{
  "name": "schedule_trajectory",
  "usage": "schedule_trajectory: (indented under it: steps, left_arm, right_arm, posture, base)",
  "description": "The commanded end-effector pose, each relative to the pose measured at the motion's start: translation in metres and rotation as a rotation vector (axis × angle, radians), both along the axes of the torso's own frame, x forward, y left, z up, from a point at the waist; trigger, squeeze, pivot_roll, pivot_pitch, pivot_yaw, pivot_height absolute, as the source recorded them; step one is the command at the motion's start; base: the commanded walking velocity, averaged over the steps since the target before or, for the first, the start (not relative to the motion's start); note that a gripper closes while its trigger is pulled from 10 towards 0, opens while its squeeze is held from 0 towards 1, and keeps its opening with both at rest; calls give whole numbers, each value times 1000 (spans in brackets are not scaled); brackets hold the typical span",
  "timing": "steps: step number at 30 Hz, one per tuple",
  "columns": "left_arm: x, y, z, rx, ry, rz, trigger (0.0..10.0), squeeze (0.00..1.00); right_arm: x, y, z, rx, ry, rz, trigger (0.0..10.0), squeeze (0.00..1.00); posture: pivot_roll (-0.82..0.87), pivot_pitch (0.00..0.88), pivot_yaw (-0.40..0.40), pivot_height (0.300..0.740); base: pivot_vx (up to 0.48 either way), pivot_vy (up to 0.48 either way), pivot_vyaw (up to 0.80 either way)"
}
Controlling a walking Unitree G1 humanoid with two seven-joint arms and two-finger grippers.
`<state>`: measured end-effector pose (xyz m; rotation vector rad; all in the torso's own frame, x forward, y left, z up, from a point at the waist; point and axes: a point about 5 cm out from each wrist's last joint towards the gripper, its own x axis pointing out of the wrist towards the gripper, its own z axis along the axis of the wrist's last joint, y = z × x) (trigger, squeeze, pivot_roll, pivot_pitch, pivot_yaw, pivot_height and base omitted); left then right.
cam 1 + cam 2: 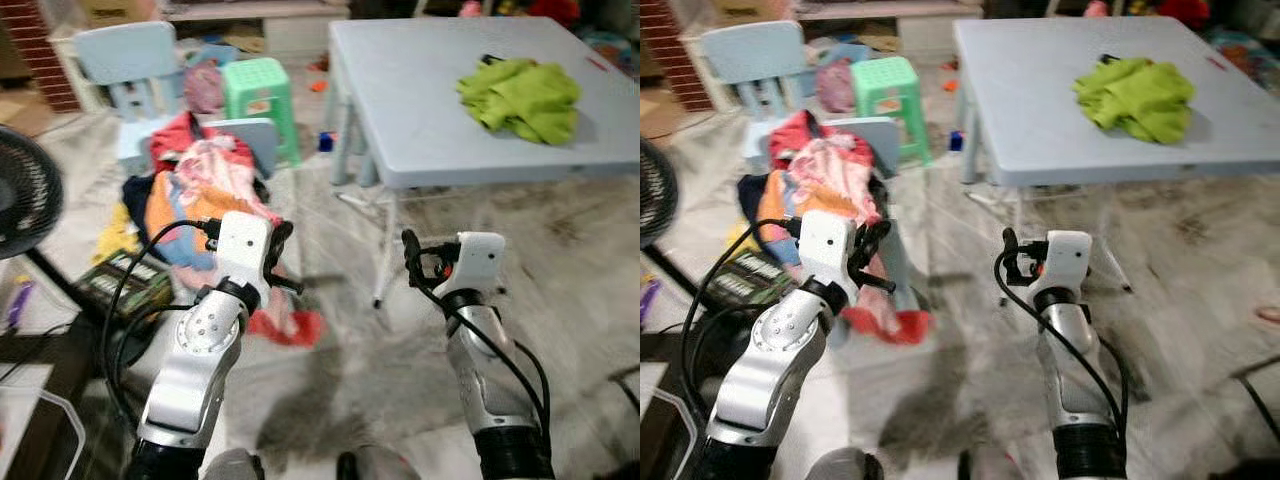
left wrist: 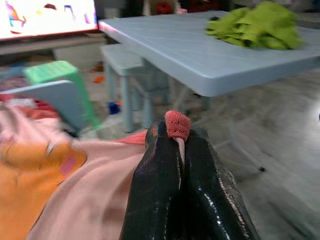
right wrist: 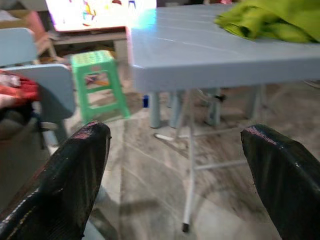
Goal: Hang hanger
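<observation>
My left gripper (image 2: 181, 150) pressed together, pinching pink cloth (image 2: 95, 200) drawn from clothes pile (image 1: 205, 190). Right gripper (image 3: 175, 165) spread wide, empty, facing table (image 3: 210, 55). Hanger itself not made out (maybe under cloth). Judgement: early stage, hanging not yet done.

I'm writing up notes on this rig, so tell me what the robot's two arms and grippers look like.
Both arms are silver metal with rounded joints and dark cuffs near the base. Each wrist ends in a white block housing. Black cables loop along the left arm and the right arm. The left gripper and right gripper each have two long, glossy black fingers.
</observation>
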<state>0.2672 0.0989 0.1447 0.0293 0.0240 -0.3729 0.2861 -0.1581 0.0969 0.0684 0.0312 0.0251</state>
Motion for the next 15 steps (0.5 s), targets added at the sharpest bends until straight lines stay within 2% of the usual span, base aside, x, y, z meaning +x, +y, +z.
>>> schedule_trajectory:
  steps: [1,8,12,15]
  left_arm:
    - [1,1,6,-11,-26,-32,10000,0]
    - [0,-3,8,-22,-36,-75,10000,0]
    - [-4,-6,5,9,-44,-112,10000,0]
    - [-5,-6,4,9,-38,-119,10000,0]
  right_arm:
    - [1,0,-1,0,9,-3,10000,0]
    - [3,-3,0,-17,6,-21,10000,0]
    - [4,-5,-2,-31,15,-37,10000,0]
    - [6,-6,-1,-29,13,-45,10000,0]
  posture:
    - [25,56,-39,740]
    - [24,56,-42,740]
    - [24,56,-38,740]
    - [26,56,-38,740]
  base:
    - [0,0,-800]
    - [0,0,-800]
    - [0,0,-800]
    - [160,0,-800]
